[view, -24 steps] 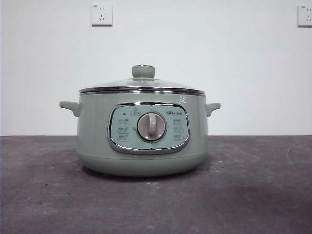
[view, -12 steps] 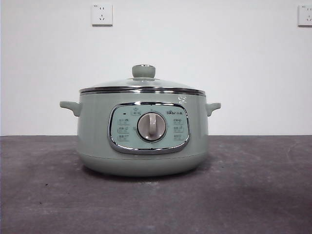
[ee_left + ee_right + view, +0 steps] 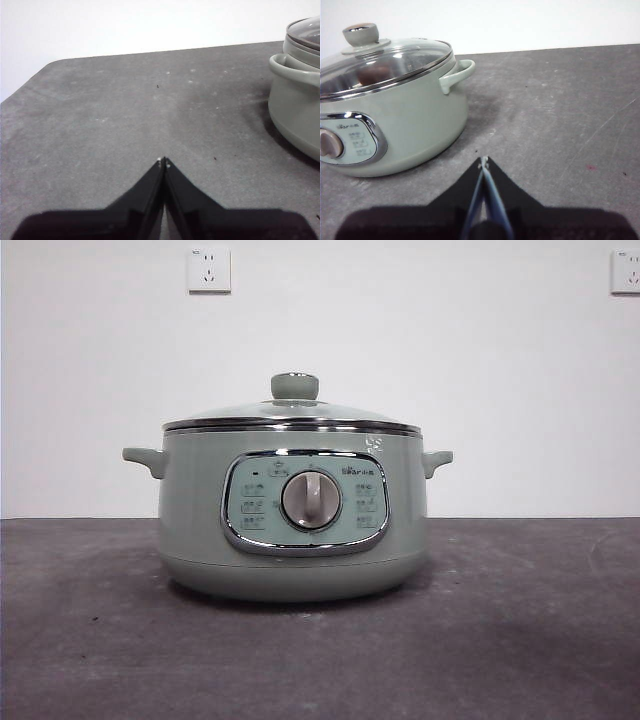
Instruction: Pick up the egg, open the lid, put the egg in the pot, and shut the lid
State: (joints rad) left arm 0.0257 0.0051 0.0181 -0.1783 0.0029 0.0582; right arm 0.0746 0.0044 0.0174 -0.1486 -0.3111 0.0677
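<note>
A: What is closest to us?

B: The dark grey bench; the big green pot sits on it, with its dial facing us.

A: And on top of the pot?

B: The lid lies flat on the pot's rim; its green knob stands up in the middle.

A: Where is the egg?

B: In the right wrist view a brown round thing, the egg, shows through the glass lid; it is inside the pot.

A: What are the arms doing?

B: The left tool has its two black jaws pressed together with nothing between them; it hangs over bare bench, with the pot off to one side; the right tool is pinched closed too, holding nothing, near the pot's side handle.

A: What is far at the back?

B: A white wall with two sockets.

A: Did anything move since a moment ago?

B: No; the pot, lid and knob sit just where they were; no arm has come into the front view.
</note>
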